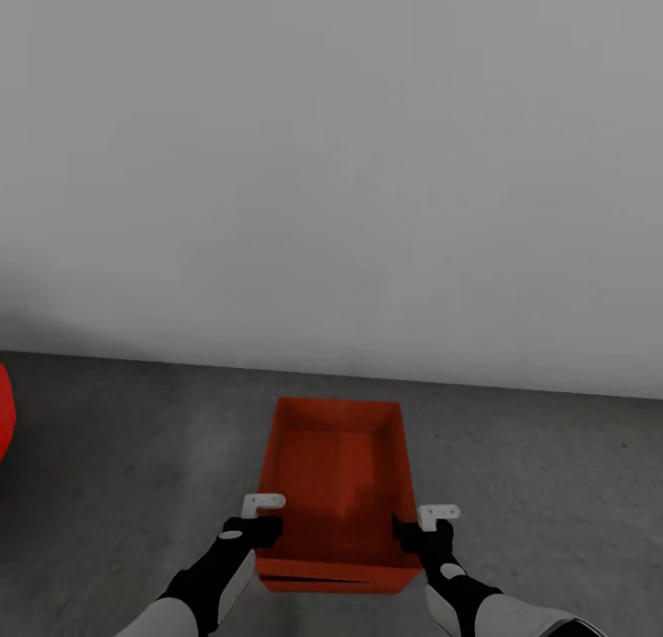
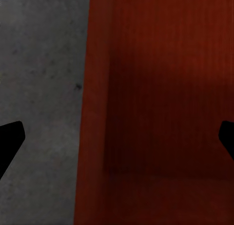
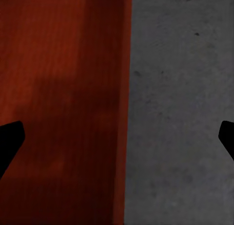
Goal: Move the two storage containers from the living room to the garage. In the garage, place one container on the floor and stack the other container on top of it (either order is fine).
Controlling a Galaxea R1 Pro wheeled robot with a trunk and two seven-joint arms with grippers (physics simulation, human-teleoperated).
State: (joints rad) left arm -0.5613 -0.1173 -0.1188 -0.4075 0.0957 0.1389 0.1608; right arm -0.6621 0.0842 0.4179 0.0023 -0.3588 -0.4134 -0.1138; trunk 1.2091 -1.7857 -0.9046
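An orange-red storage container (image 1: 336, 476) sits on the dark grey concrete floor (image 1: 138, 453) of the garage, close to a pale wall. A dark seam runs along its near wall low down; I cannot tell whether a second container lies under it. My left gripper (image 1: 261, 529) is at the container's near left corner. In the left wrist view the left gripper (image 2: 117, 137) is open, its fingers straddling the left wall (image 2: 92, 113). My right gripper (image 1: 414, 533) is at the near right corner. In the right wrist view the right gripper (image 3: 117, 137) is open astride the right wall (image 3: 126, 113).
The plain pale grey wall (image 1: 331, 158) stands just beyond the container. A red rounded shape (image 1: 5, 425) pokes in at the left edge. Bare concrete stretches to both sides of the container.
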